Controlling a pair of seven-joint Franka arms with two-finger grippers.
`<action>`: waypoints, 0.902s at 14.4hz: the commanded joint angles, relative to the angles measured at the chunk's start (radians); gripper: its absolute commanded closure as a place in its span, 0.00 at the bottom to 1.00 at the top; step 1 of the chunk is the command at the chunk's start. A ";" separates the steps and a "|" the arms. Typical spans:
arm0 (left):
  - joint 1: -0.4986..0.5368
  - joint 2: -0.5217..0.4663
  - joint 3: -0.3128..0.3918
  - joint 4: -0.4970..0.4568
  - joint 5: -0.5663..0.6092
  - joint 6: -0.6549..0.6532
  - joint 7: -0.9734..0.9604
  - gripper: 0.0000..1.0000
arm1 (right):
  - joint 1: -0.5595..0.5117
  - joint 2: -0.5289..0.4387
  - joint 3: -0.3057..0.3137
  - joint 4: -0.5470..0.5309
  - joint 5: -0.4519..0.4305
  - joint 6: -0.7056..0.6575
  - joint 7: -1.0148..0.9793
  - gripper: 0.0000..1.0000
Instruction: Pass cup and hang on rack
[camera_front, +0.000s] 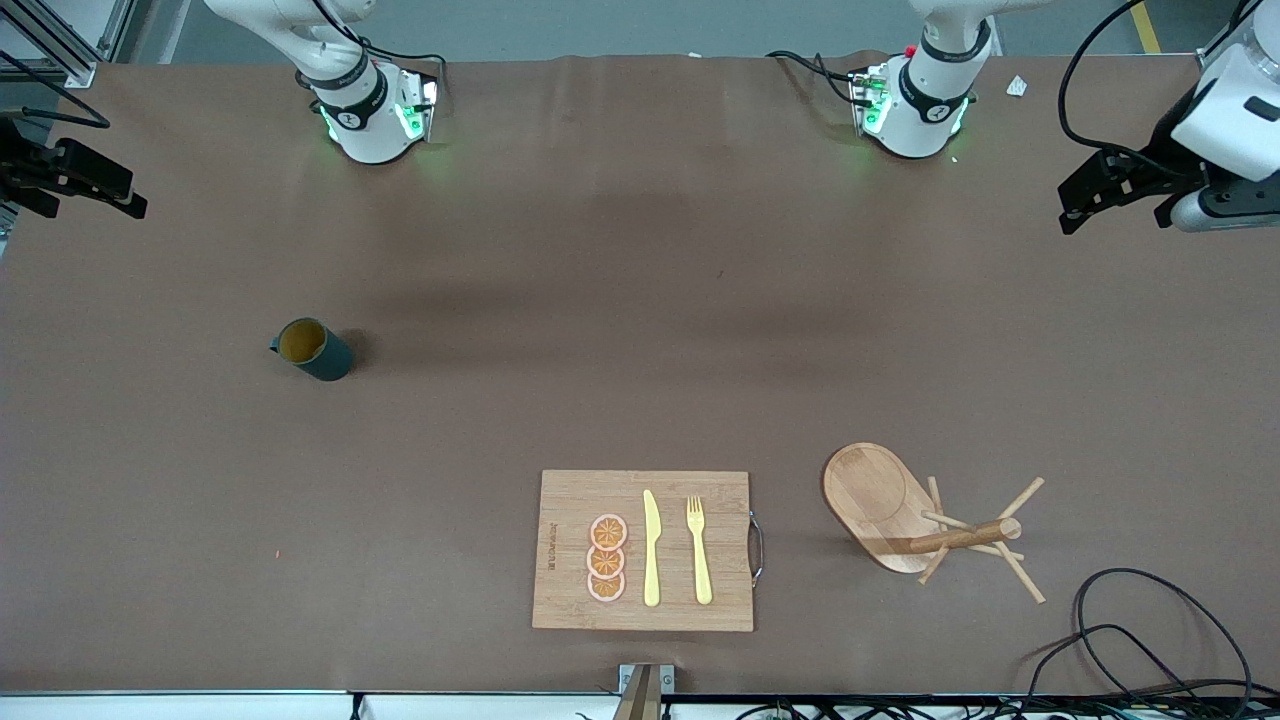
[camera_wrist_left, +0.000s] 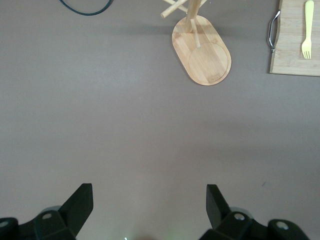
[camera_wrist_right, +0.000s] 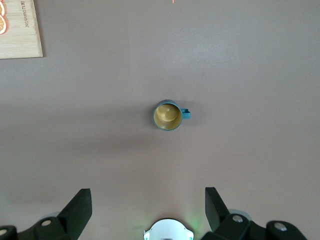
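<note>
The cup (camera_front: 313, 349), dark teal with a mustard-yellow inside, stands upright on the brown table toward the right arm's end; its small handle shows in the right wrist view (camera_wrist_right: 168, 116). The wooden rack (camera_front: 880, 500) stands on its oval base near the front camera, toward the left arm's end, and also appears in the left wrist view (camera_wrist_left: 202, 50). My right gripper (camera_front: 118, 192) hangs high over its end of the table, open and empty (camera_wrist_right: 148, 196), well away from the cup. My left gripper (camera_front: 1112, 205) hangs high over the other end, also open and empty (camera_wrist_left: 150, 192).
A bamboo cutting board (camera_front: 570, 560) with a metal handle lies near the front edge beside the rack, carrying orange slices (camera_front: 606, 558), a yellow knife (camera_front: 651, 550) and a yellow fork (camera_front: 699, 552). Black cables (camera_front: 1150, 640) loop at the front corner by the rack.
</note>
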 joint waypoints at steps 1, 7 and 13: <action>0.001 0.033 0.000 0.053 -0.003 -0.035 0.009 0.00 | 0.002 -0.005 -0.003 -0.006 0.009 -0.003 -0.008 0.00; 0.005 0.036 0.002 0.055 -0.001 -0.035 0.009 0.00 | -0.003 -0.002 -0.005 0.016 0.011 0.000 -0.007 0.00; 0.007 0.050 0.005 0.047 -0.003 -0.035 0.013 0.00 | -0.021 0.089 -0.010 0.037 0.012 0.007 -0.005 0.00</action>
